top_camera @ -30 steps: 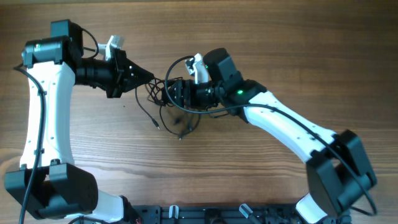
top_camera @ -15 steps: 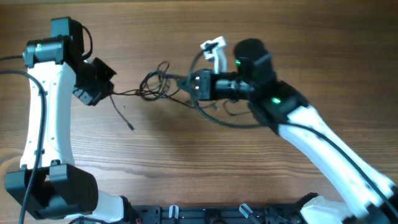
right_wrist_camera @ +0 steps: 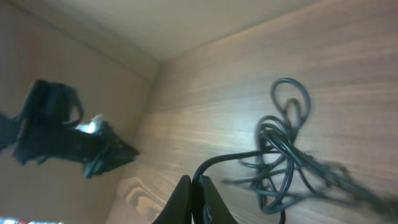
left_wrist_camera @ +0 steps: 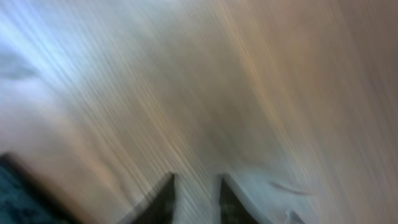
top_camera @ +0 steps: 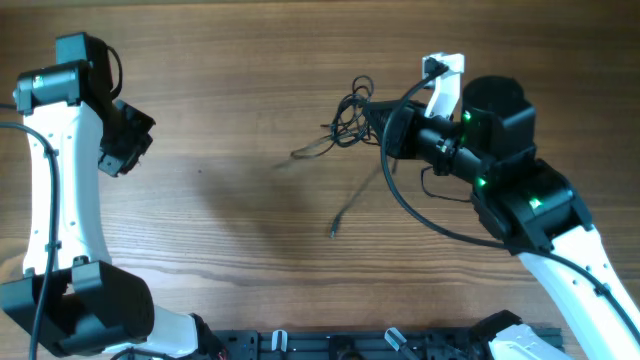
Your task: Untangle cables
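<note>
— Toward the far edge of the table, right of its middle: what have you got there?

— The cables, bunched in one knot. My right pincer is clamped tight on a single cord of the bunch, and the loops sit just beyond its tips. My left pincer is well apart, by the left edge. Its tips are slightly parted with only wood grain between them, so it grips nothing.

— So what could go wrong?

— I have one hold only. If I pull with the right alone, I judge the whole knot would travel with it rather than open, or the loops would cinch tighter. The cord is thin against my fingers, so a sharp tug might slip it out. A plug end lies out toward the near edge on its own slack, and it could drag and catch on the bunch.

— And what can't you make out?

— Which cord crosses which inside the knot; it is too fine from overhead and smeared in my right wrist view. I cannot tell whether the bunch rests on the wood or hangs just above it. A blurred strand reaches toward the left edge, and its end is unreadable. My left wrist view is nearly all smear, with only two dark fingertips showing.
</note>
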Controlling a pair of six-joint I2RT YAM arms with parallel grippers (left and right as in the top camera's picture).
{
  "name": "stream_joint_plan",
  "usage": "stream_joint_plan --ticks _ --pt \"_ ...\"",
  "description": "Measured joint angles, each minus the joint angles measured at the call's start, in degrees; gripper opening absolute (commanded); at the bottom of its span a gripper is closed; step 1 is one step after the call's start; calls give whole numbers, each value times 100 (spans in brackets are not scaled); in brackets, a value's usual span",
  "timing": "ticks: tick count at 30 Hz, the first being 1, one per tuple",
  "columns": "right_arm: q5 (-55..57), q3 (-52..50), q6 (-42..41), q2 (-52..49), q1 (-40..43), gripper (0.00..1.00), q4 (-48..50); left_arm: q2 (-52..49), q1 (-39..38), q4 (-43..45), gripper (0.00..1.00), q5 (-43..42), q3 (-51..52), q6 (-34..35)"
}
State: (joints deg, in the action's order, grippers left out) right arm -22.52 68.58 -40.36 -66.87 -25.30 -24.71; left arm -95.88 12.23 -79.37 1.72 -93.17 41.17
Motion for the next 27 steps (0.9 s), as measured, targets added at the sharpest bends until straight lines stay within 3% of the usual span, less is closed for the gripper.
stream_joint_plan --ticks 1,3,5,6,8,11,16,19,22,24,27 --pt "-308 0 17 -11 -4 4 293 0 15 177 80 -542 -2 -372" --pt "-1292 2 2 -203 -4 4 1110 -2 4 341 82 -2046 0 -1204" --pt "-1910 2 -140 -450 -13 4 1174 -2 -24 330 82 -3648 -2 -2041" --pt "-2164 2 -186 -619 -13 4 1169 -2 -26 317 69 -4192 -2 -2367" --pt "-2682 2 -247 -1005 -13 4 1217 -2 -26 299 68 -4795 -2 -2839" --pt "-3150 0 -363 -1311 -33 4 1504 -2 -107 199 68 -5077 -2 -3274" --pt "-3451 0 -704 -1414 -354 4 2116 -2 -887 101 69 -5233 -2 -3971" --pt "-3515 0 -848 -1414 -376 4 2236 -2 -1268 105 55 -5241 -2 -4175" --pt "-3558 0 -931 -1414 -376 4 2299 -2 -1519 94 31 -5241 -2 -4286" --pt "-3578 0 -933 -1414 -376 4 2315 -2 -1639 98 6 -5239 -2 -4297" --pt "-3600 0 -935 -1414 -376 4 2310 -2 -1711 50 4 -5243 -2 -4332"
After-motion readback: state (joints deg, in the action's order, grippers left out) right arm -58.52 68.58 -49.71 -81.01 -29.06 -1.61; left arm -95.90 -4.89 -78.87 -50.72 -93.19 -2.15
